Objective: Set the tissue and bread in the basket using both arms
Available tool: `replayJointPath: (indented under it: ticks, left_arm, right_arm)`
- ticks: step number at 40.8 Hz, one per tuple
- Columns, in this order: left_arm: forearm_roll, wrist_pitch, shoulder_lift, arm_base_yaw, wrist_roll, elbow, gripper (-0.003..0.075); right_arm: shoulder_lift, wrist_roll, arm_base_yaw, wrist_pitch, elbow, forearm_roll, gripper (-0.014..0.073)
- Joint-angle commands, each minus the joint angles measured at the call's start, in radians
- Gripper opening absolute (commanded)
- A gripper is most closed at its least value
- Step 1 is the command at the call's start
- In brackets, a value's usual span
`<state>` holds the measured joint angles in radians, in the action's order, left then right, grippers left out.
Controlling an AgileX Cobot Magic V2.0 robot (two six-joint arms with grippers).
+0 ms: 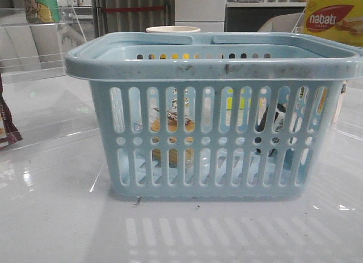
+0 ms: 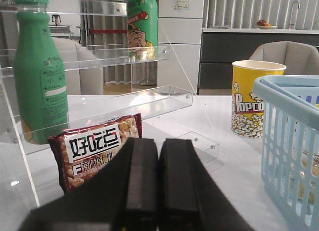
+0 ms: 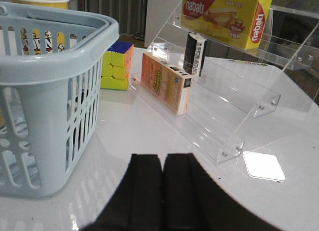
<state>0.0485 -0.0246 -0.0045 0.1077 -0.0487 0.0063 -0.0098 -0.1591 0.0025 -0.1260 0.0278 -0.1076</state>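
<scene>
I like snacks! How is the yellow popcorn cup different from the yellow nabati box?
The popcorn cup is round, open at the top and stands upright on the white table; the nabati box is a closed rectangle lying on a clear shelf. The cup shows popcorn and the word "Popcorn"; the box shows wafers and a red logo. The cup stands behind the basket, the box off to its right. Both are mostly yellow.

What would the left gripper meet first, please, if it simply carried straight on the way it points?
Probably the dark red snack bag, standing just beyond the shut left gripper before the clear acrylic shelf; depth is unclear.
</scene>
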Motion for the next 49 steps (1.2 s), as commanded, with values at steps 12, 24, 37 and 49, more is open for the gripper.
replayJointPath:
  ticks: [12,24,37,49]
  left_arm:
    - [-0.001,0.088,-0.017,0.008,0.001,0.006,0.0093]
    - [-0.001,0.088,-0.017,0.008,0.001,0.006,0.0093]
    - [-0.001,0.088,-0.017,0.008,0.001,0.006,0.0093]
    - [-0.001,0.088,-0.017,0.008,0.001,0.006,0.0093]
  right_arm:
    - [-0.02,0.003,-0.006,0.149,-0.005,-0.004,0.0057]
    - [-0.02,0.146,-0.004,0.237,-0.005,0.098,0.0057]
    - [-0.02,0.134,-0.004,0.234,-0.005,0.078,0.0057]
    - [-0.02,0.134,-0.004,0.234,-0.005,0.078,0.0057]
